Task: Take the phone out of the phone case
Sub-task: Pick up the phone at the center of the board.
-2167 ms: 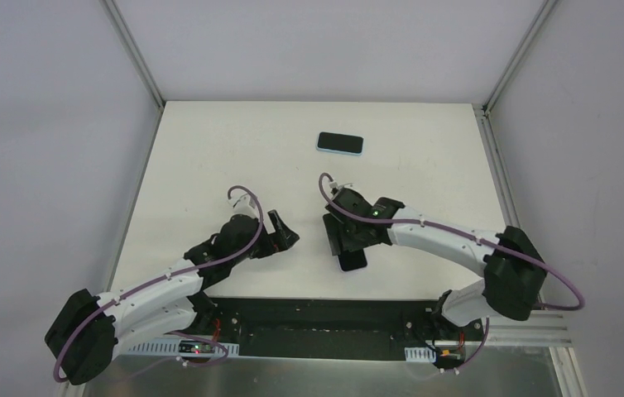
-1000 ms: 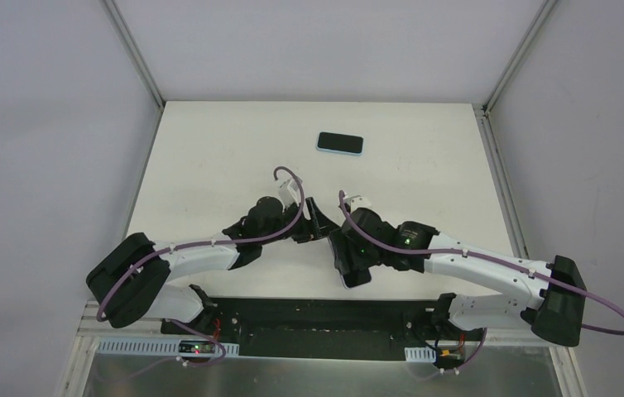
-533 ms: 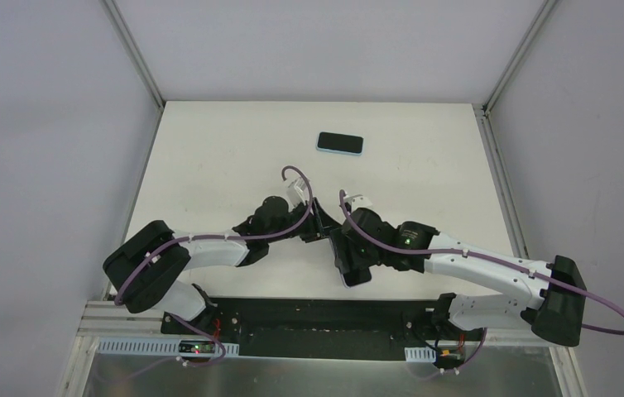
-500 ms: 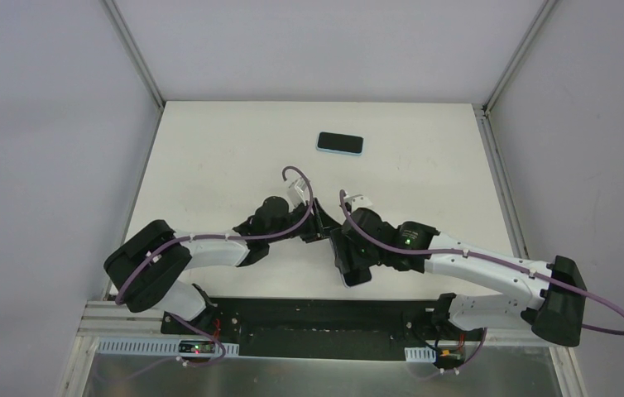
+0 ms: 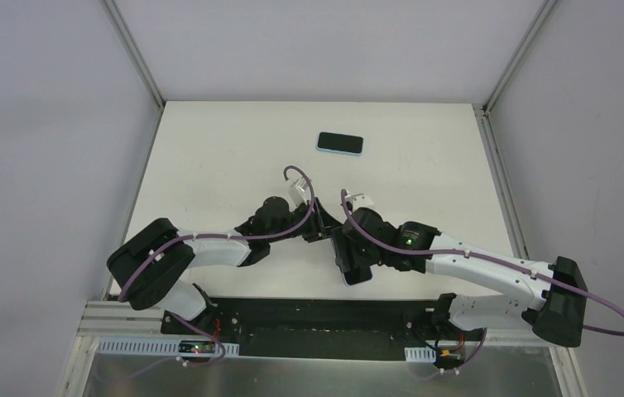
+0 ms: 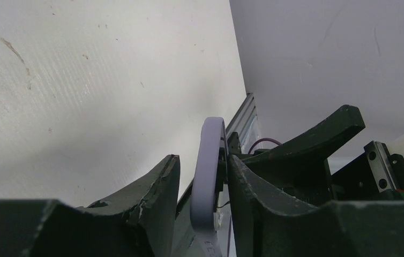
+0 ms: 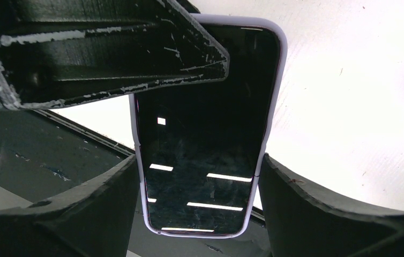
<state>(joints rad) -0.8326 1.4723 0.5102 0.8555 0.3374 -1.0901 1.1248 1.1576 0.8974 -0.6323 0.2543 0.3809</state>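
A phone (image 7: 200,193) with a dark screen sits in a lavender phone case (image 7: 276,80). My right gripper (image 7: 200,160) is shut across its width, one finger on each long side, holding it over the table's near edge. In the top view only its near end (image 5: 356,275) shows under the right gripper (image 5: 352,252). My left gripper (image 5: 319,227) meets it from the left. In the left wrist view the lavender case's edge (image 6: 209,171) stands between the fingers of the left gripper (image 6: 204,160), which are closing on it. One left finger (image 7: 109,59) lies over the screen's far corner.
A second phone in a light blue case (image 5: 340,143) lies flat at the far middle of the white table (image 5: 209,165). The black base rail (image 5: 317,318) runs along the near edge. Grey walls and metal posts close in the sides.
My left arm has swung right to the held phone, and its fingers are closing on the case's far end. The right gripper has kept its hold, nearly still over the last second.
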